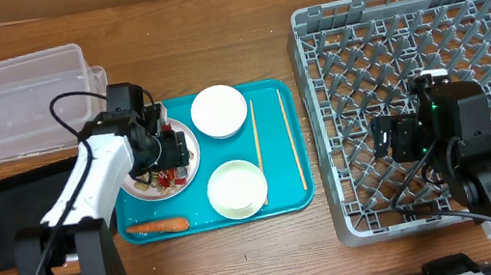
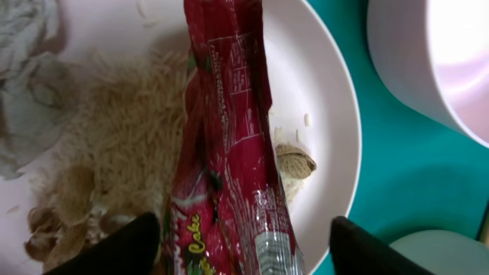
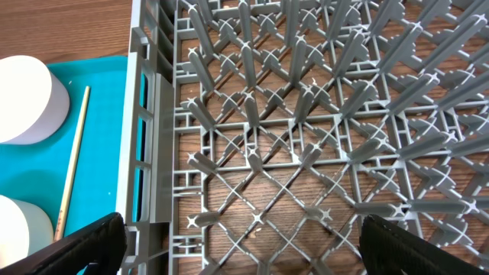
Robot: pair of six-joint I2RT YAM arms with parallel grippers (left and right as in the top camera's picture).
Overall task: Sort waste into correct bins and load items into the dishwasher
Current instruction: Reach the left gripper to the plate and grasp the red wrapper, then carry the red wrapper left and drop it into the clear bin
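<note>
light: bright, even — soft shadows | glare: sheen on red snack wrapper (image 2: 229, 145) | focus: left-wrist close-up slightly soft

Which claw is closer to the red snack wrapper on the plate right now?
Left. The left claw is directly over the red snack wrapper, open around it. The right claw is far off, over the grey dish rack.

At upper left of the frame you have the tub (image 1: 11, 104), the shallow tray (image 1: 5, 222) below it. At centre the serving tray (image 1: 277, 152) carries the plate (image 1: 189, 136) on its left side, the upper bowl (image 1: 219, 111) and lower bowl (image 1: 237, 189) in the middle, the chopsticks (image 1: 256, 136) at its right and the carrot (image 1: 156, 227) at its lower left. The dish rack (image 1: 425, 101) fills the right of the worktop (image 1: 209, 26)
</note>
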